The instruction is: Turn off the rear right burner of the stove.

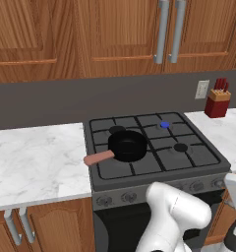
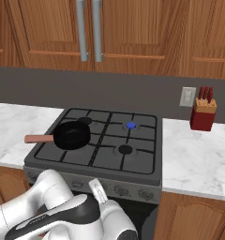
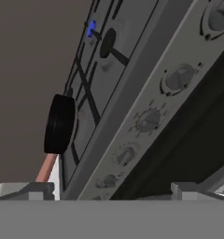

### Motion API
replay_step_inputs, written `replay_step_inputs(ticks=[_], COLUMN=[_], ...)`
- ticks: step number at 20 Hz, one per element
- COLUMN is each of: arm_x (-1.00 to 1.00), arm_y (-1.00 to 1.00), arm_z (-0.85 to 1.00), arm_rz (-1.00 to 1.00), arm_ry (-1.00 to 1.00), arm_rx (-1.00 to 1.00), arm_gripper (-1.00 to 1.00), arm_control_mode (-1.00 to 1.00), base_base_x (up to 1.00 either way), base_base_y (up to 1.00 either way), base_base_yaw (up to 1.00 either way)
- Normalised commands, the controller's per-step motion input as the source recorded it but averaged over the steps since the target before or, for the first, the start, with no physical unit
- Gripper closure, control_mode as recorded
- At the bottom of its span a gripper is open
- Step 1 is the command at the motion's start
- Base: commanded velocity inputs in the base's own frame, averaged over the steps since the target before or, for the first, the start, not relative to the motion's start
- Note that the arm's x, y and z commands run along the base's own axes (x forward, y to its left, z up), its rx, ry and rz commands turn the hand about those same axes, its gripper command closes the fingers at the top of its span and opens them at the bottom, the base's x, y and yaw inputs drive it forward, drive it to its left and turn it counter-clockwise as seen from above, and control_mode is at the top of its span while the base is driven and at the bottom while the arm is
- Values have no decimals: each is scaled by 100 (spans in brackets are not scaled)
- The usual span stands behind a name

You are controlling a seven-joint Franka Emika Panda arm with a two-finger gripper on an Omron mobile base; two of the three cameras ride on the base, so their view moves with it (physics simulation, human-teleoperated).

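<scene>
The stove point(image 1: 154, 170) is a dark grey gas range with black grid grates. Its rear right burner point(image 1: 164, 124) shows bright blue, also seen as the blue disc point(image 2: 131, 125) and the blue spot point(image 3: 91, 28). A row of round grey knobs point(image 3: 149, 120) runs slantwise along the front panel in the rolled hand view. My gripper point(image 3: 111, 193) is low in front of that panel, a short way off the knobs, open with nothing between its fingertips point(image 3: 37, 189). The arm point(image 1: 176, 214) bends down before the stove front.
A black pan point(image 1: 127, 145) with a reddish handle sits on the stove's left side. White marble counters point(image 1: 36, 162) flank the stove. A red knife block point(image 1: 217, 101) stands at the back right by a wall outlet. Wooden cabinets hang above.
</scene>
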Motion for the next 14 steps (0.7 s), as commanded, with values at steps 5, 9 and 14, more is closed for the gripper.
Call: replay_step_inputs(ticks=[5,9,14], arm_x=[30,9,2], arm_y=[0,-6,-1], arm_z=[-11,-15,-32], arm_rz=[3,2,0], arm_ry=[-5,-8,-8], arm_rx=[0,0,0], arm_gripper=[-100,-100,-100], arm_control_mode=[-100,-100,-100], base_base_x=[0,0,0], base_base_y=[0,0,0], base_base_yaw=[0,0,0])
